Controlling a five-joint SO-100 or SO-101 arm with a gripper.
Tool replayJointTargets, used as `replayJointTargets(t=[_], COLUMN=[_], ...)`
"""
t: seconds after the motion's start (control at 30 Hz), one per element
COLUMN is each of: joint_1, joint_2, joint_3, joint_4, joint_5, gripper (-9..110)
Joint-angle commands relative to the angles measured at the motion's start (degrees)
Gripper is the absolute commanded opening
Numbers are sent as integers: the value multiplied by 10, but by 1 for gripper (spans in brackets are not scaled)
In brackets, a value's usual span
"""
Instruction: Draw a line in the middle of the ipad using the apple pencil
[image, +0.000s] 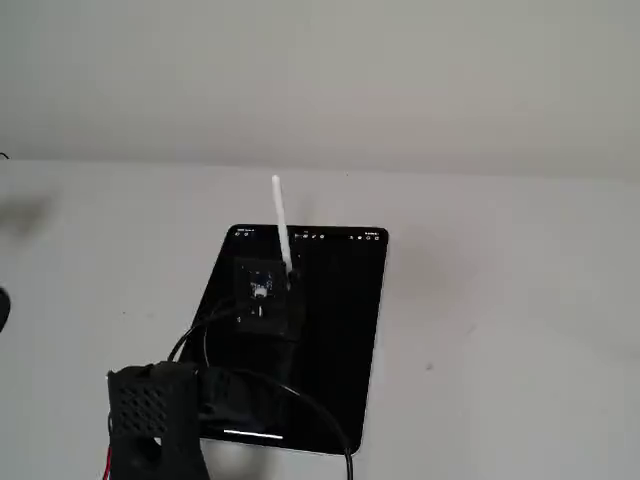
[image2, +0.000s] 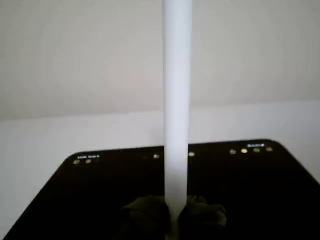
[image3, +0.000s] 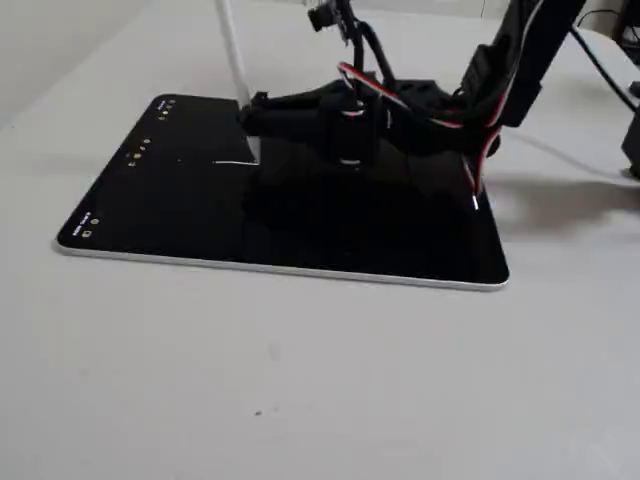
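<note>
The black two-finger gripper (image3: 252, 112) clamps the slim white Apple Pencil (image3: 232, 50) upright, tip on the large black-screened iPad (image3: 160, 215) at frame centre-left. A thin pale line (image3: 232, 162) has begun; next, drag steadily across.

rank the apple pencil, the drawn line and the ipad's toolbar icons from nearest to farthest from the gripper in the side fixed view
1. apple pencil: clamped in the gripper.
2. line: on the ipad screen just below and left of the gripper.
3. toolbar icons: along the screen's left short edge.
</note>
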Motion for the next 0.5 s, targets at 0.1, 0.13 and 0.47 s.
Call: replayJointTargets(t=[0.1, 0.13, 0.47], joint_1=[-5, -6, -7], joint_2=[32, 32, 24], joint_3=[55, 62, 117], joint_4=[-31, -36, -87], joint_5=[-6, -6, -4], gripper=[0, 0, 0])
